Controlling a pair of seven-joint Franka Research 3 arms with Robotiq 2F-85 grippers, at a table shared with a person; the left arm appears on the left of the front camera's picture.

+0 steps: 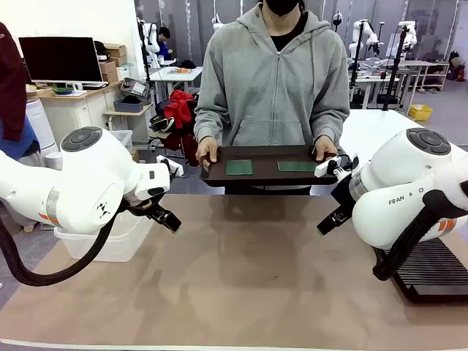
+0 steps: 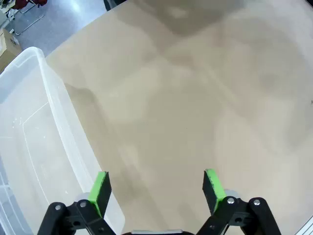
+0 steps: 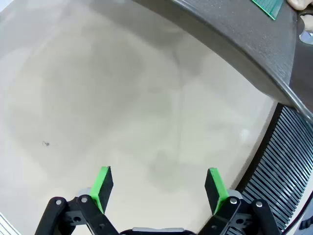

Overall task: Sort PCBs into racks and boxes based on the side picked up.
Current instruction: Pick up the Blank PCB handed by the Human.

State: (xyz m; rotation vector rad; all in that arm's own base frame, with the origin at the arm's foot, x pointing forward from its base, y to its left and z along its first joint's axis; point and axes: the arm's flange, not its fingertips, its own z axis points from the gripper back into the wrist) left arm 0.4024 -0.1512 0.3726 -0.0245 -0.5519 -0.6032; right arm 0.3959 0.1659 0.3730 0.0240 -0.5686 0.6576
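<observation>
1. Noted box (image 1: 110,241) at left edge of tabletop (image 1: 248,285), close beside left arm. Presumably parked there for short drops from that side.
2. Found left claw (image 2: 156,183) released: jaws wide apart, nothing between green pads (image 2: 101,188), touching nothing. Hovers over bare tabletop just beside box rim. Judged idle, awaiting a board.
3. Saw tray (image 1: 219,178) held up level at far edge of tabletop, between the two arms, gripped at both ends by person's hands (image 1: 208,152). Likely offered there so either claw can reach.
4. Logged both PCBs flat on tray, side by side and apart: squarer PCB (image 1: 239,167) toward left, longer PCB (image 1: 297,166) toward right. Neither picked yet; sorting not begun.
5. Found right claw (image 3: 159,183) likewise released, jaws wide, empty, in contact with nothing. Hangs above bare tabletop, tray edge ahead, rack off to one side.
6. Noted rack (image 1: 431,270) flat at right edge of tabletop, below right arm. Probably placed for slotting boards from that side.
</observation>
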